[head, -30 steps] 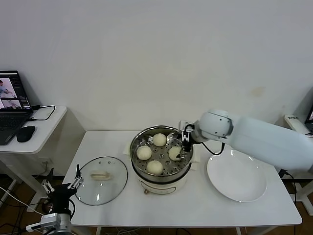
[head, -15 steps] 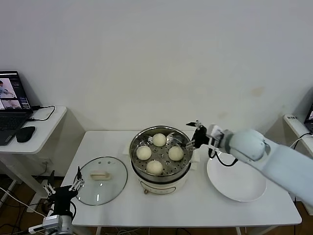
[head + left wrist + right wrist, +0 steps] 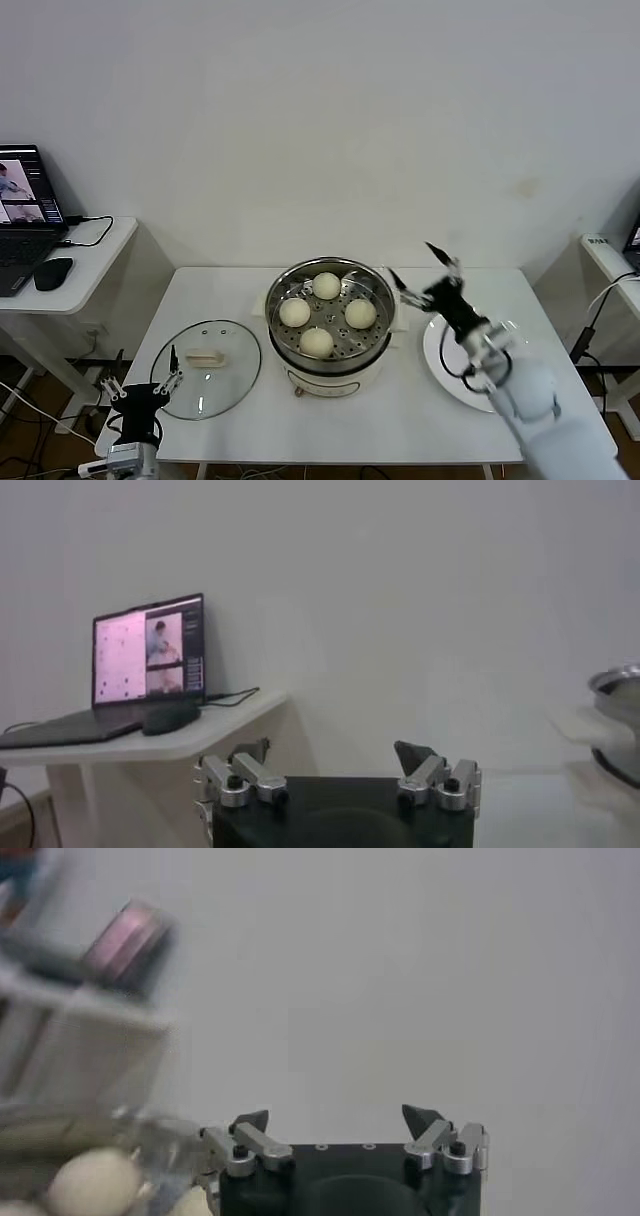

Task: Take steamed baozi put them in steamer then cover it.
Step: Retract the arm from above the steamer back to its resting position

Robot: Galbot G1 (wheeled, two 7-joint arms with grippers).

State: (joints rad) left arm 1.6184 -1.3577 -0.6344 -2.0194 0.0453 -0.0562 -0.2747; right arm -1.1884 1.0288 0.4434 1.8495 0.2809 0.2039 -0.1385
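The steamer (image 3: 283, 352) stands mid-table, uncovered. All four steamed baozi lie on its perforated tray: one at the back (image 3: 326, 285), one left (image 3: 294, 312), one right (image 3: 360, 313), one front (image 3: 316, 342). The cover (image 3: 207, 355) lies flat on the table left of the steamer, handle up. My right gripper (image 3: 417, 266) is open and empty, just right of the steamer's rim, above the table. It is also open in the right wrist view (image 3: 338, 1116), with a baozi (image 3: 95, 1183) beside it. My left gripper (image 3: 147, 375) is open and empty, low at the table's front-left edge near the cover, and also shows in the left wrist view (image 3: 335, 752).
A white plate (image 3: 437, 365) lies right of the steamer, partly under my right arm. A side table at the far left holds a laptop (image 3: 25, 200) and a mouse (image 3: 52, 272). In the left wrist view the laptop (image 3: 148, 660) and the steamer's edge (image 3: 620, 685) show.
My right gripper has pulled back out of the steamer and swung right and toward the front, its arm now over the plate. My left gripper has shifted slightly right toward the cover.
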